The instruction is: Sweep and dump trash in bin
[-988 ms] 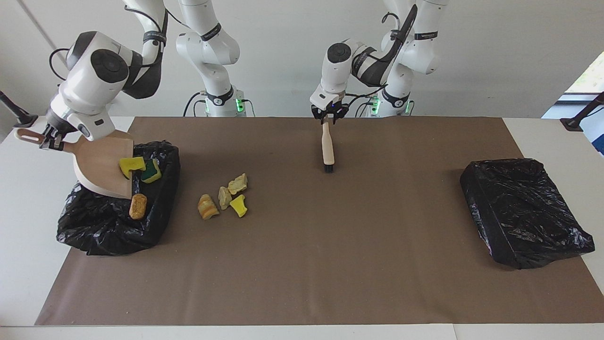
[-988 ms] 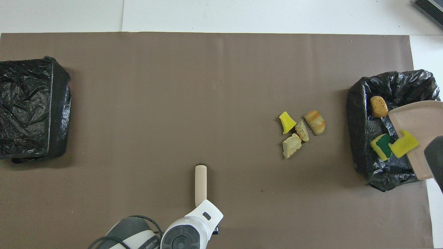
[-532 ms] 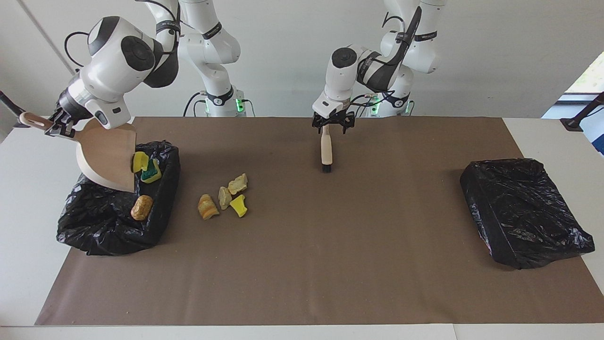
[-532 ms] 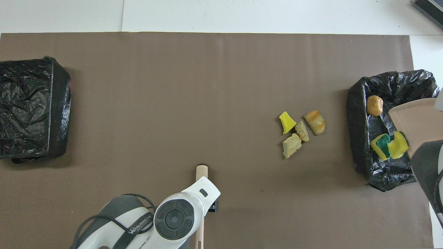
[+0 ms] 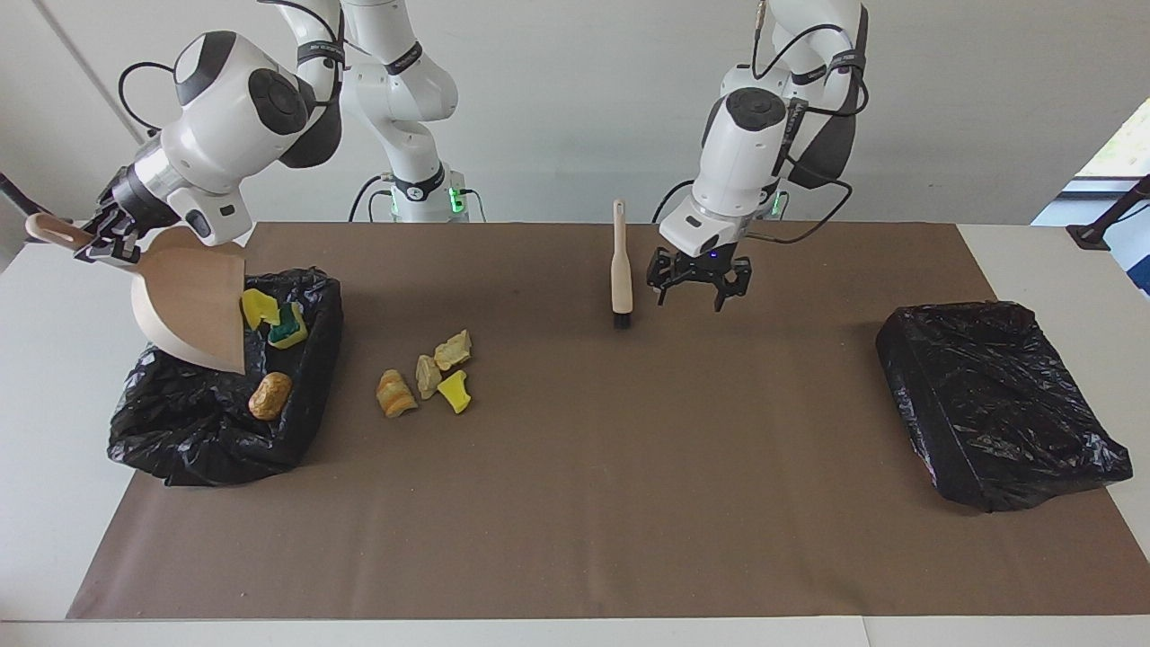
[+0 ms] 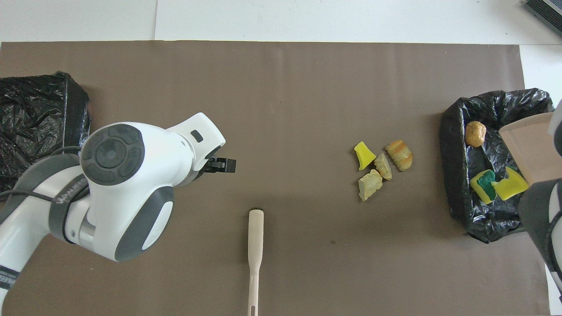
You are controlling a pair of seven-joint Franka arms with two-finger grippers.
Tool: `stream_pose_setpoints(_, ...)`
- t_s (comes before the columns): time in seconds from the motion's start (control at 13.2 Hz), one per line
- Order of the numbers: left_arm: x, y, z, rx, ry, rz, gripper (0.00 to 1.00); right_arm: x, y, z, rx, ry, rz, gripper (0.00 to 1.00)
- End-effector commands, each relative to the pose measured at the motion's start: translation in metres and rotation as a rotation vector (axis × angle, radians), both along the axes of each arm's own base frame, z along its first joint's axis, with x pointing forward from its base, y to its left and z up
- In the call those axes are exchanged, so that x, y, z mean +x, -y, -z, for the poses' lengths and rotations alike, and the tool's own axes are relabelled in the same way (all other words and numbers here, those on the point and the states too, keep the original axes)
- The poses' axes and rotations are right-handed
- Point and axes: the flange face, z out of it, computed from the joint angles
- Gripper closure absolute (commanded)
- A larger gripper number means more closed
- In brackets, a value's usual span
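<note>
My right gripper (image 5: 101, 244) is shut on the handle of the beige dustpan (image 5: 193, 305), which hangs tilted over the black-lined bin (image 5: 216, 440) at the right arm's end. Three trash scraps lie in the bin: a yellow piece (image 5: 259, 307), a green-yellow sponge (image 5: 287, 329) and an orange-brown lump (image 5: 269, 395). Several more scraps (image 5: 428, 376) lie in a cluster (image 6: 382, 164) on the brown mat beside the bin (image 6: 454, 175). The beige brush (image 5: 620, 270) lies free on the mat (image 6: 255, 243). My left gripper (image 5: 690, 295) hangs open and empty over the mat beside the brush.
A second black bag-covered box (image 5: 997, 404) sits at the left arm's end of the table (image 6: 39, 127). The brown mat (image 5: 575, 503) covers most of the white table. The left arm's body hides part of the mat in the overhead view.
My left gripper opened, released the brush and swung toward the left arm's end; the brush now lies on the mat. The dustpan tilted steeper and the yellow scrap slid off into the bin.
</note>
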Motion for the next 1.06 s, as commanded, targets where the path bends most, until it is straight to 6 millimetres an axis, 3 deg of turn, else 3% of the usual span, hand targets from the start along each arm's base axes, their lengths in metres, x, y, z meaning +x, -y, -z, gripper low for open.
stream_pose_setpoints(0.0, 0.031, -0.022, -0.047, 0.026, 0.006, 0.029, 0.00, 0.010, -0.011, -0.017, -0.046, 0.040, -0.026, 1.00)
stream_pose_setpoints(0.23, 0.039, -0.060, -0.100, 0.036, 0.020, 0.058, 0.00, 0.011, -0.019, -0.031, 0.004, 0.092, -0.008, 1.00)
stream_pose_setpoints(0.3, 0.040, -0.083, -0.116, 0.040, 0.023, 0.048, 0.00, 0.009, -0.021, -0.033, 0.090, 0.147, 0.036, 1.00)
stream_pose_setpoints(0.61, 0.018, -0.150, -0.163, 0.066, 0.012, 0.086, 0.00, 0.001, -0.024, -0.009, 0.396, 0.276, 0.253, 1.00)
stream_pose_setpoints(0.68, 0.018, -0.166, -0.165, 0.069, 0.005, 0.074, 0.00, 0.000, -0.025, -0.004, 0.470, 0.290, 0.298, 1.00)
stream_pose_setpoints(0.91, 0.023, -0.186, -0.168, 0.067, -0.003, 0.040, 0.00, -0.004, -0.046, 0.018, 0.641, 0.349, 0.460, 1.00)
stream_pose_setpoints(0.99, 0.026, -0.208, -0.170, 0.063, -0.015, 0.004, 0.00, -0.004, -0.060, 0.025, 0.681, 0.394, 0.529, 1.00)
